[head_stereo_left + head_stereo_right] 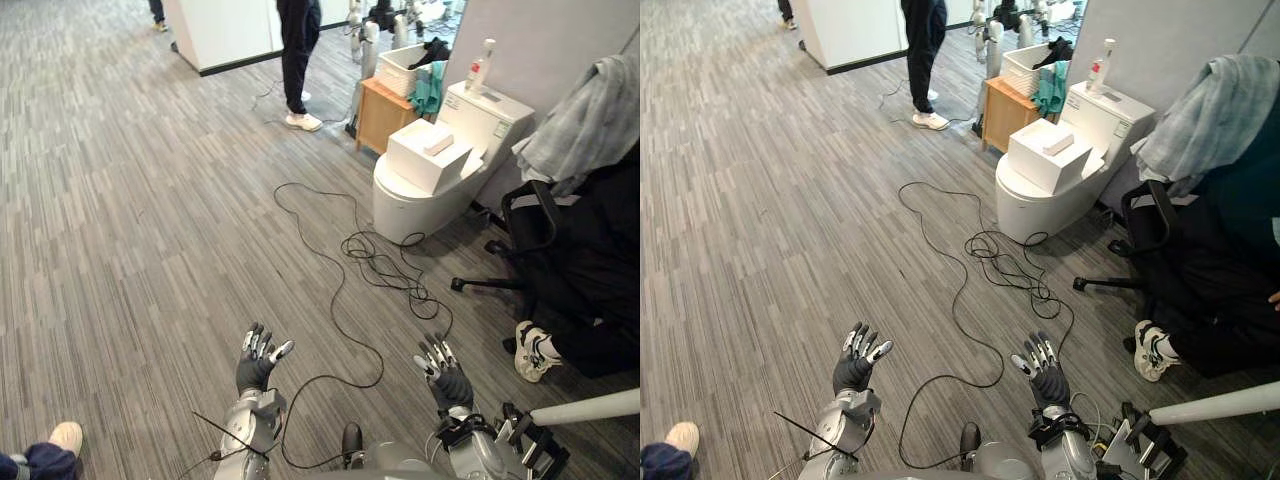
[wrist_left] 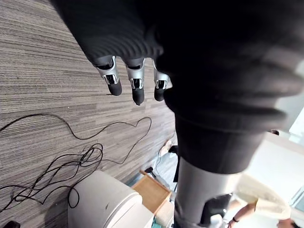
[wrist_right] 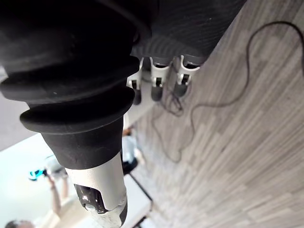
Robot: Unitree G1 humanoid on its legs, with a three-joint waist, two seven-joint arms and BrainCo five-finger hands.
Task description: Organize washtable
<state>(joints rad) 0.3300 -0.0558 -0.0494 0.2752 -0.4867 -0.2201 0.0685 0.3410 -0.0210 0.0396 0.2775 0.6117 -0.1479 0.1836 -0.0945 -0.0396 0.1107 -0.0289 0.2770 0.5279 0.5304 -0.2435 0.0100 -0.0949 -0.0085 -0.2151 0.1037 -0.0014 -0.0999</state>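
Observation:
Both hands hang low over the striped grey floor with nothing in them. My left hand (image 1: 257, 365) has its fingers (image 2: 135, 83) straight and spread, and my right hand (image 1: 445, 375) holds its fingers (image 3: 154, 83) straight too. Far ahead to the right stands a white toilet (image 1: 425, 195). A white box (image 1: 428, 153) rests on its lid with a small white bar on top. A clear bottle (image 1: 480, 66) with a red label stands on the cistern. A wooden cabinet (image 1: 383, 112) beside it carries a white basket (image 1: 402, 70) with teal cloth.
A black cable (image 1: 345, 255) loops across the floor between me and the toilet. A black office chair (image 1: 570, 250) draped with grey cloth stands at the right. A person in dark trousers (image 1: 297, 50) stands at the back. Someone's shoe (image 1: 65, 436) shows at the lower left.

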